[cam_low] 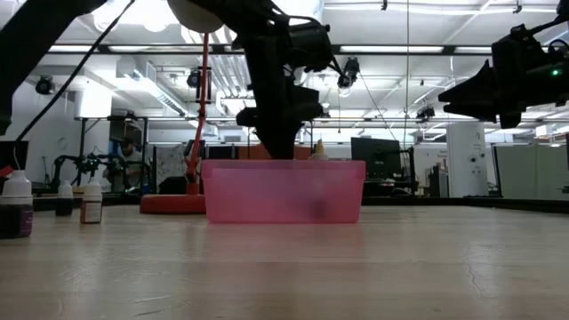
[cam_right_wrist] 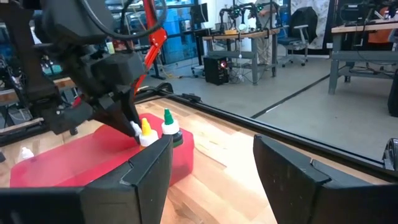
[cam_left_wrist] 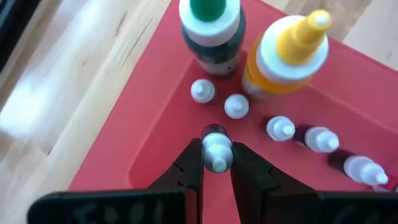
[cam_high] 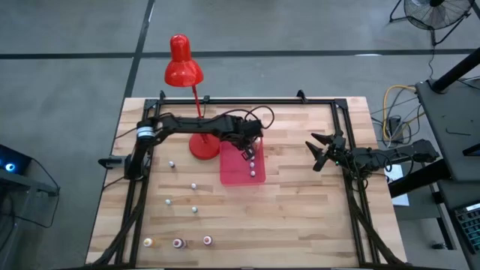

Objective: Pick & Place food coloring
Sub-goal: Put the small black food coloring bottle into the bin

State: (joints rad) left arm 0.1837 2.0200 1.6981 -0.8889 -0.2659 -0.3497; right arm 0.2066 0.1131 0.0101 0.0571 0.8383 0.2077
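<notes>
A food coloring bottle (cam_left_wrist: 216,151) sits pinched in our left gripper (cam_left_wrist: 216,163) above the pink tray (cam_left_wrist: 155,124); our right gripper (cam_high: 321,151) waits spread, well apart.

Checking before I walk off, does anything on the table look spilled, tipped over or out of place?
No spill or damage shows. In the pink tray, several small bottles and the green-capped and yellow-capped ones stand upright. The left gripper holds one small bottle above the tray.

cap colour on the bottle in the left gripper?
White, on the small bottle held by the left gripper over the red tray. Left wrist view shows it best.
</notes>
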